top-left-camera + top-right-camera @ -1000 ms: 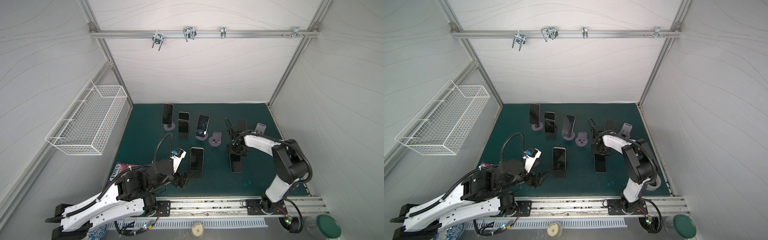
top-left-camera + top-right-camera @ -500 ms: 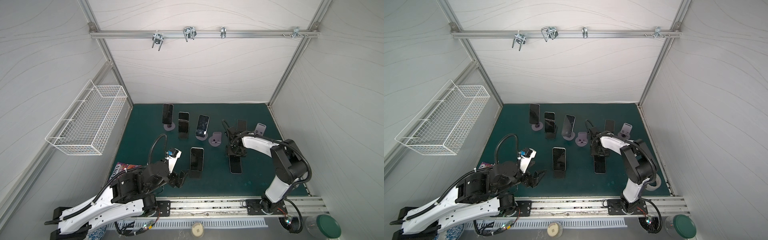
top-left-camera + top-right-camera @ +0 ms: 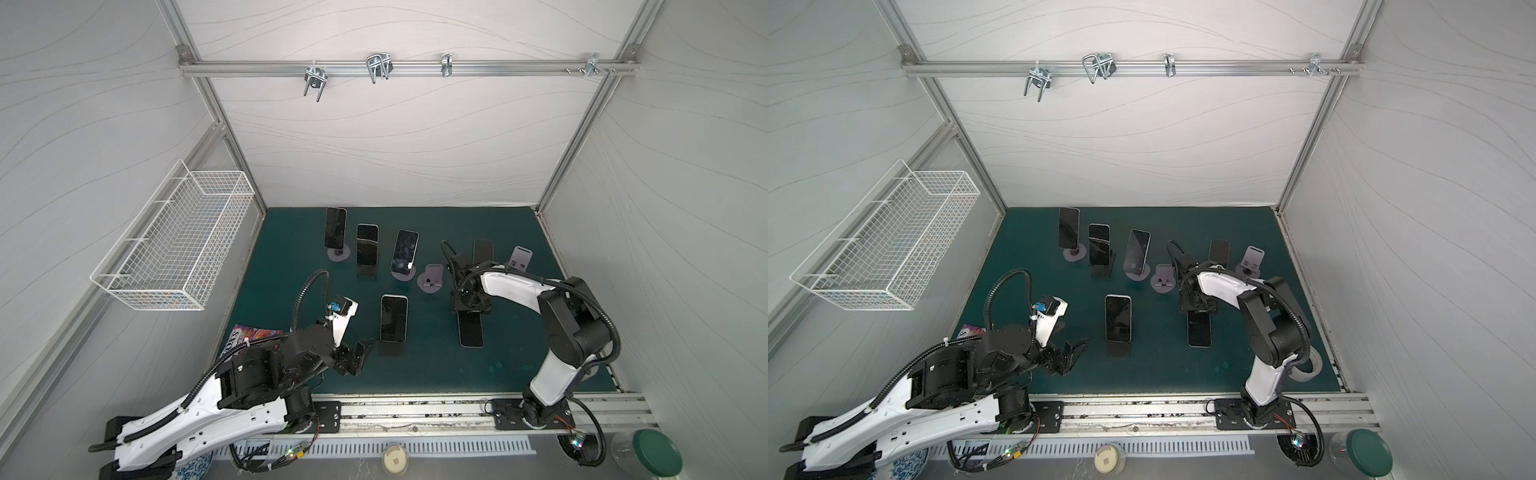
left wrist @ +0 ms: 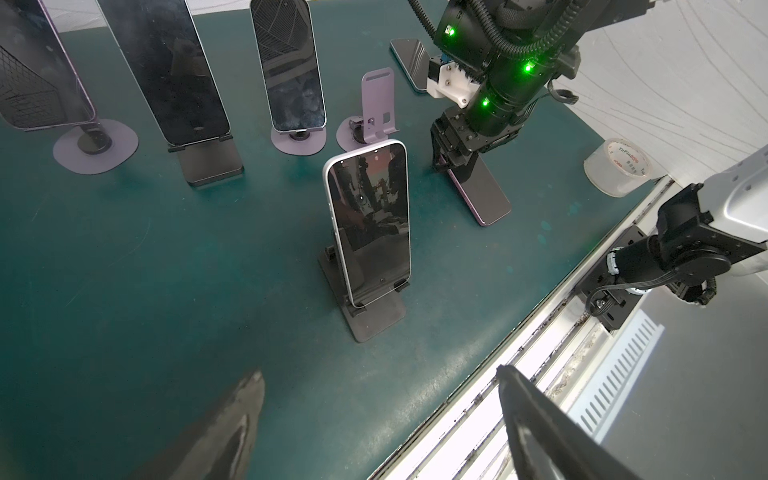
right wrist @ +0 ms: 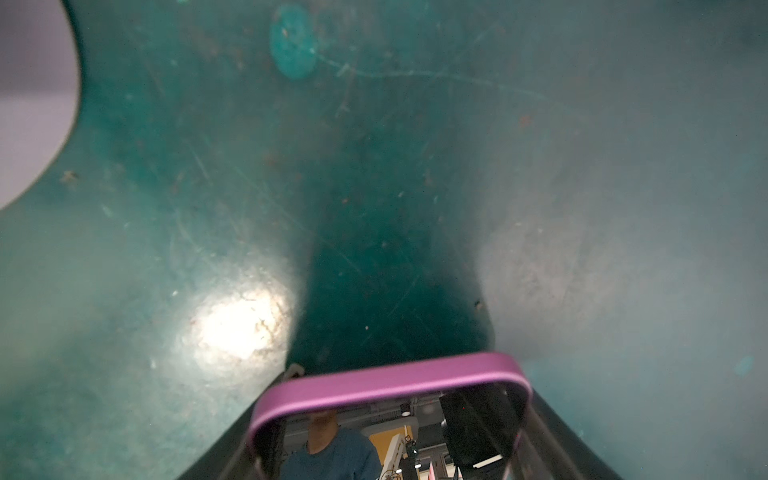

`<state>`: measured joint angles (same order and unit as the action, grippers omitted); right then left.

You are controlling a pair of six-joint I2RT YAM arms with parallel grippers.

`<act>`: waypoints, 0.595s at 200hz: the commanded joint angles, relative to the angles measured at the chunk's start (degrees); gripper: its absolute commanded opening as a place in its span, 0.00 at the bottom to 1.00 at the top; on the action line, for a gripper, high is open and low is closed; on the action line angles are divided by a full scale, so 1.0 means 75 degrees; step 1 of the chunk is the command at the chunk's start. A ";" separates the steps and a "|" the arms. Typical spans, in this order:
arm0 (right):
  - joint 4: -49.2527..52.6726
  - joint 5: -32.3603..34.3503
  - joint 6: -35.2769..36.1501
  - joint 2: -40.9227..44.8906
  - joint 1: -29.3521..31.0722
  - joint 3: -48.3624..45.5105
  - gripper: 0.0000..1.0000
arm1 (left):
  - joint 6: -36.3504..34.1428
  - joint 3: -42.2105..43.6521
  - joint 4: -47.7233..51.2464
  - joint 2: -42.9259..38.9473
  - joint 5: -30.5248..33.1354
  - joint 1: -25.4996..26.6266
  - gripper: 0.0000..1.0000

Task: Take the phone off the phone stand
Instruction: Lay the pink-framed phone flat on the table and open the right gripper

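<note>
Entry one, left wrist view: tape roll (image 4: 618,168), with red print on its inner core that I read as "YuPinBopp"; the smaller lines under it are too fine to read. Entry two, top view: snack bag (image 3: 254,335), with large lettering mostly hidden, which I cannot read.

White-rimmed phone (image 4: 368,224) leans upright on black phone stand (image 4: 376,318), while purple phone (image 4: 482,193) is held in right gripper.

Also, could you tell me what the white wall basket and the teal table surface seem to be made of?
White wire-mesh basket: likely painted metal wire, given its thin grid. Teal table surface: seemingly a rubbery mat, matte with soft glare, scratched.
</note>
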<state>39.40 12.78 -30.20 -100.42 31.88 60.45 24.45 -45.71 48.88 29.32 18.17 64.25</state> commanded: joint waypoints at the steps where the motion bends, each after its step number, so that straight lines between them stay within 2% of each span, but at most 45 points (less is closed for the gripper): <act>1: -0.0232 -0.0621 -0.0088 -0.0731 0.0121 -0.0232 0.74 | 0.0174 -0.0051 0.0030 -0.0123 0.0172 0.0035 0.89; 70: -0.0249 -0.0953 -0.0041 -0.0969 0.0121 -0.0189 0.84 | 0.0250 -0.0123 0.0279 -0.0299 0.0260 0.0035 0.89; 119: -0.0223 -0.1024 0.0023 -0.0812 0.0118 -0.0198 0.87 | 0.0233 -0.0101 0.0262 -0.0303 0.0309 0.0029 0.89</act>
<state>41.58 12.27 -30.13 -101.62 31.31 61.98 25.34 -45.71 50.68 27.73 18.98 64.25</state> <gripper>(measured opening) 0.863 0.890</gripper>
